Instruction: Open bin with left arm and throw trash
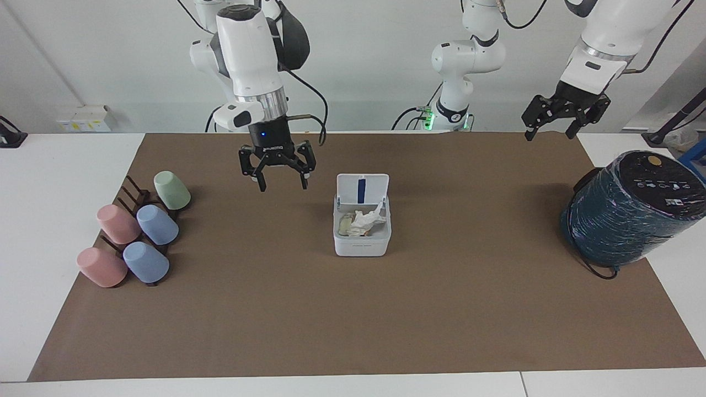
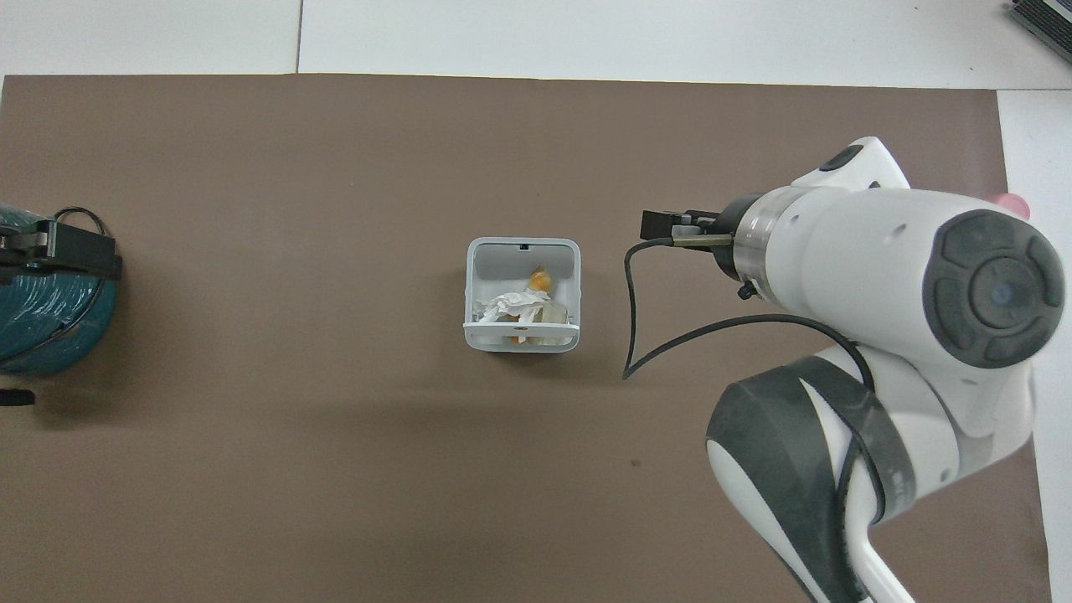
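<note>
The white bin (image 1: 362, 242) stands on the middle of the brown mat, its lid (image 1: 362, 189) upright and showing a blue strip. Inside lie a white tissue lump (image 1: 367, 219) and a cream scrap (image 1: 346, 226). The overhead view shows the bin (image 2: 477, 293) with the tissue (image 2: 506, 306) and an orange-yellow piece (image 2: 540, 280) in it. My right gripper (image 1: 281, 184) is open and empty, raised over the mat between the bin and the cup rack. My left gripper (image 1: 549, 135) is open and empty, high over the mat's edge near the teal cylinder, and waits.
A large dark teal wrapped cylinder (image 1: 629, 209) lies at the left arm's end of the table. A rack of pastel cups (image 1: 138, 231) sits at the right arm's end. In the overhead view my right arm (image 2: 879, 276) covers most of the rack.
</note>
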You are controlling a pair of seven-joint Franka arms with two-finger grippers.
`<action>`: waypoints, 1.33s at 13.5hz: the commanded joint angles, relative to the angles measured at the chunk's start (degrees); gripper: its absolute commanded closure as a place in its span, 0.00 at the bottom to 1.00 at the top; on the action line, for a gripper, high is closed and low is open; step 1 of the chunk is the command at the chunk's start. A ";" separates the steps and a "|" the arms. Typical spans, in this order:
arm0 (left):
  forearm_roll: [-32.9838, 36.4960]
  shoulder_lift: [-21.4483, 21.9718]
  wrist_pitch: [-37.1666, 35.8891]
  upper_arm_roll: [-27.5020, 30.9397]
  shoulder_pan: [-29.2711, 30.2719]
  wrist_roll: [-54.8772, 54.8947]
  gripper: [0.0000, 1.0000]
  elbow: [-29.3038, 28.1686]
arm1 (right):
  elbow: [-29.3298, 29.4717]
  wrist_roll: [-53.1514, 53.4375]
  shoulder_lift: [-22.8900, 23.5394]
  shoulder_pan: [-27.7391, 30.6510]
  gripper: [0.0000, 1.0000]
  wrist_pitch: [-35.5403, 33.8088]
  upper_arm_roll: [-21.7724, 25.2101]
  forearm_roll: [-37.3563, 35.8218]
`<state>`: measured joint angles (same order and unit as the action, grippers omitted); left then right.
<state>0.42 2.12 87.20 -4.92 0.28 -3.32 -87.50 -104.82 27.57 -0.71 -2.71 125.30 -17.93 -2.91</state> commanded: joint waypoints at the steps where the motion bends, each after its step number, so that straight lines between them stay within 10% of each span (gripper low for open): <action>1: 0.98 1.66 1.21 0.08 0.07 0.50 0.00 -2.06 | 2.76 -2.25 -0.17 3.40 0.00 -5.40 -0.70 -0.61; 18: 0.89 1.92 3.57 0.08 0.33 0.77 0.00 -3.02 | 11.48 -16.94 -2.19 0.52 0.00 -32.05 15.65 0.53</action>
<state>0.44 2.14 88.16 -4.90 0.30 -3.22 -87.59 -92.95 12.01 -1.78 -1.52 94.76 -2.92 -2.84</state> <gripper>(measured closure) 0.000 0.000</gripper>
